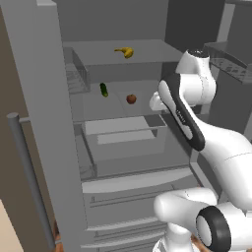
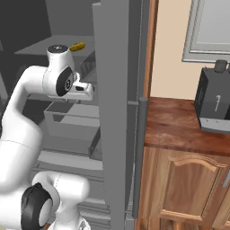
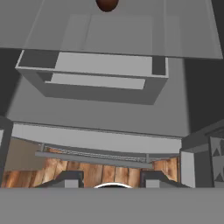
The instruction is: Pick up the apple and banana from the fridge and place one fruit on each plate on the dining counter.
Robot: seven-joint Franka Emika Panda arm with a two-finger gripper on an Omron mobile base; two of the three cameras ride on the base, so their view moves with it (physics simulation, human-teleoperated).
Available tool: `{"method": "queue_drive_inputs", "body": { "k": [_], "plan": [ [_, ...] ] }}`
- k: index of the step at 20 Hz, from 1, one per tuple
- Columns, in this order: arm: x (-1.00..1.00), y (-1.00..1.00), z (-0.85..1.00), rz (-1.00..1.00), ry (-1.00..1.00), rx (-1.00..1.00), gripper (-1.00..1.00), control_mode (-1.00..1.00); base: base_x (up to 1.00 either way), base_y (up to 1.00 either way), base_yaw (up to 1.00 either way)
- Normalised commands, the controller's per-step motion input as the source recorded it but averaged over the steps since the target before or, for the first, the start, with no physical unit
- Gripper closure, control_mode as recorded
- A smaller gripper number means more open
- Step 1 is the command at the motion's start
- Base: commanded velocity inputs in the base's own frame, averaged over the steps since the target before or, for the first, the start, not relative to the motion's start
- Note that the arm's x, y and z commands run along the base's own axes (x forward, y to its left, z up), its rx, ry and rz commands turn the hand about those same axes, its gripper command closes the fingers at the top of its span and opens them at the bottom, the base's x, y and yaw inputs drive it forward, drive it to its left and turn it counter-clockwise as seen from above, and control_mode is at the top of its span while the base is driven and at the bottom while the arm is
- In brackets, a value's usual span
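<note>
apple (image 3: pixel 107 4) at top centre of hand view, straight ahead of claw (image 3: pixel 105 178); we cannot tell claw's state, nothing grasped.

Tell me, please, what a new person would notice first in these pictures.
First the big white arm, reaching into the open grey fridge. Then the fruit inside: a yellow banana on the upper shelf and, one shelf lower, a reddish-brown apple with a small dark green vegetable to its left.
</note>
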Motion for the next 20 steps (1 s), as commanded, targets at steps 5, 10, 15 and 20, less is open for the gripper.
{"method": "queue_drive_inputs", "body": {
  "k": [5, 10, 15, 20],
  "plan": [
    [-0.1, 0.0, 0.0, 0.0, -0.04, 0.01, -1.0, -1.0, 0.0, 0.0, 0.0],
    [-0.1, 0.04, 0.05, 0.0, -0.06, 0.03, -1.0, -1.0, 0.0, 0.0, 0.0],
    [-0.04, 0.22, 0.21, 0.0, -0.09, 0.06, -1.0, -1.0, 0.0, 0.0, 0.0],
    [0.0, 0.36, 0.4, 0.0, -0.09, 0.04, -1.0, -1.0, 0.0, 0.0, 0.0]
  ]
}}
